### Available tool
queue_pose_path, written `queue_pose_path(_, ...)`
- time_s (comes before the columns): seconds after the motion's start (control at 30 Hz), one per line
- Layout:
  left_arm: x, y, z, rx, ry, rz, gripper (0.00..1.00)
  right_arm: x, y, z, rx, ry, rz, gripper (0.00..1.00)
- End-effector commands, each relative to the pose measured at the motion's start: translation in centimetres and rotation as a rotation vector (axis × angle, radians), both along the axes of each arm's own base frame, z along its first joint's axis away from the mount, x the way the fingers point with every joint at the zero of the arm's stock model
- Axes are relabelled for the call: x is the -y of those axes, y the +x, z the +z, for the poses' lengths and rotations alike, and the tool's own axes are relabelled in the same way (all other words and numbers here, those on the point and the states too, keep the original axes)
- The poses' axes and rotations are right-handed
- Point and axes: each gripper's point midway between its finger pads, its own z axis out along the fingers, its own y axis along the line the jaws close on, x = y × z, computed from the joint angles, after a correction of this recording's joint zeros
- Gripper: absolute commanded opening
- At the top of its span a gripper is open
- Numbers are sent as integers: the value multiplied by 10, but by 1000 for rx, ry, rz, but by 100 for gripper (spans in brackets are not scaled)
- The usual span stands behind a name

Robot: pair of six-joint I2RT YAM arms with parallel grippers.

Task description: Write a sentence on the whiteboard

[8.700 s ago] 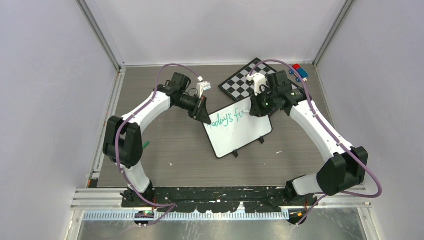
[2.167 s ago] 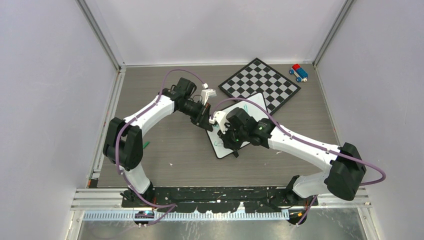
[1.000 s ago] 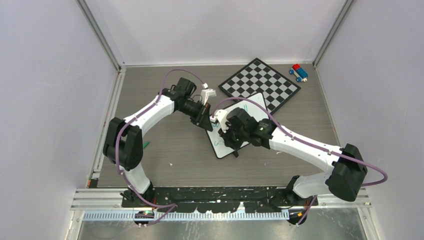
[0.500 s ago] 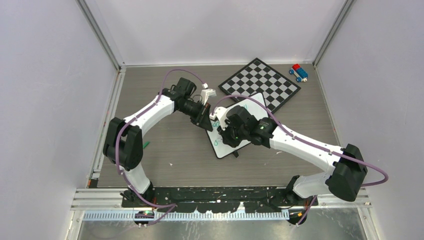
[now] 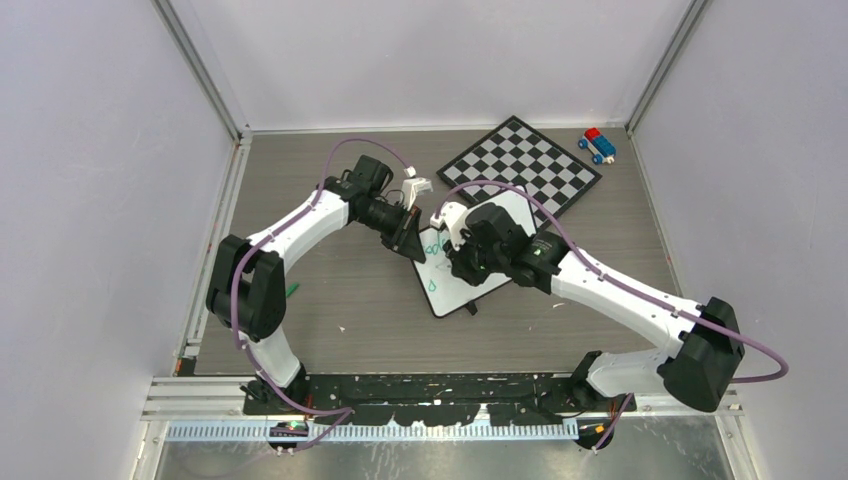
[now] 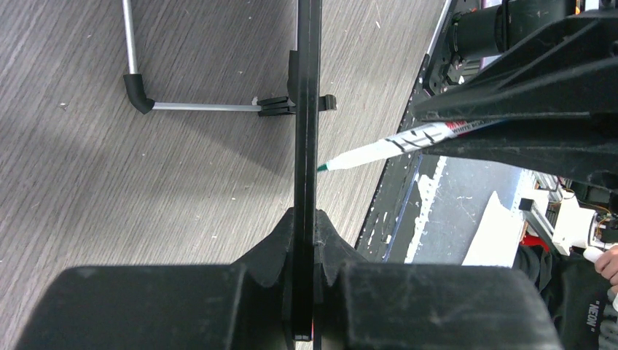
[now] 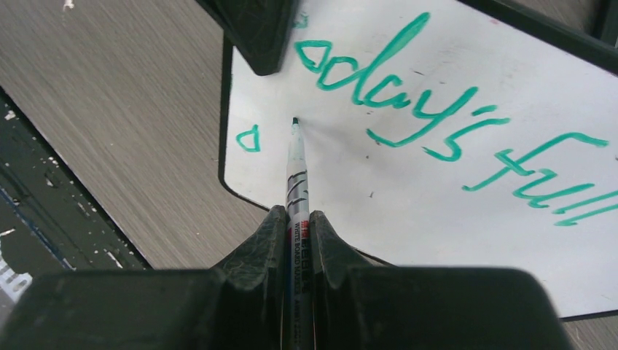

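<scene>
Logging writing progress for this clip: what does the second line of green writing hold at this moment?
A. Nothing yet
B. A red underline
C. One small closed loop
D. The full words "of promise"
C: in the right wrist view, a single small green loop sits below the first line, "today's full", on the whiteboard. The tip of the marker is just to the right of it.
</scene>
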Motion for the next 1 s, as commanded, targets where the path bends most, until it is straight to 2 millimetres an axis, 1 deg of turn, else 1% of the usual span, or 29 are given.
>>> queue_pose_path(0.0,-3,7,1,38,22,22,0,-5,21,26,95,35,-40,0)
queue_pose_path(0.17,-3,7,2,44,22,22,0,-7,24,21,92,21,-37,0)
queue_pose_path(0.27,-4,7,2,45,22,22,0,-9,22,17,72,16,-23,0)
queue_pose_path(0.37,-4,7,1,43,25,22,0,-8,16,9,43,1,-9,0)
queue_pose_path(0.73,-3,8,0,41,25,21,0,11,-3,-23,-35,-81,10,0)
queue_pose_path(0.97,-3,8,0,42,27,22,0,17,-21,-50,-122,-141,57,0)
